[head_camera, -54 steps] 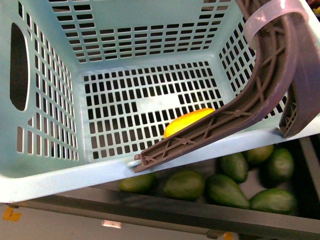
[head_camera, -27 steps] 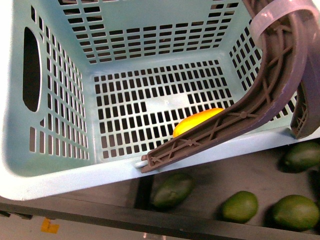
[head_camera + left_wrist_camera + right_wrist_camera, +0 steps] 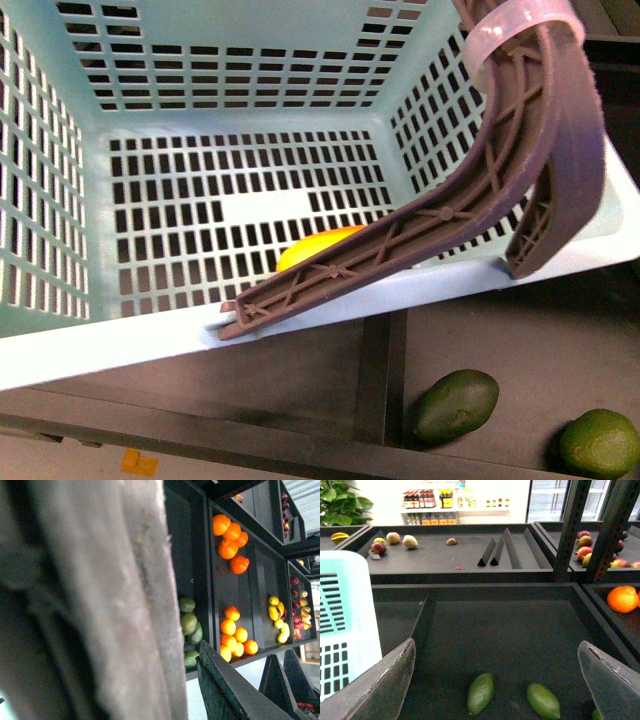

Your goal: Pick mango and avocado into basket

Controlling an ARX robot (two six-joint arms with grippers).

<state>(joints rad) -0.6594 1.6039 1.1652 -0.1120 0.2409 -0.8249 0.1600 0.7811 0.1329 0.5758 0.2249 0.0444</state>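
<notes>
The pale turquoise basket fills the front view, with its brown ribbed handle arching across the right side. The yellow mango lies on the basket floor, partly hidden behind the handle. Two dark green avocados lie on the dark shelf below the basket. My left gripper is shut on the basket handle, which is a blurred brown mass in the left wrist view. My right gripper is open and empty above two avocados, with the basket wall beside it.
Dark shelf compartments with dividers sit under the basket. The left wrist view shows oranges, green fruit and yellow fruit in bins. The right wrist view shows an orange and an upright post.
The basket has shifted left in the front view and the shelf below has slid past: several avocados a second ago, two now. The mango stays on the basket floor.
</notes>
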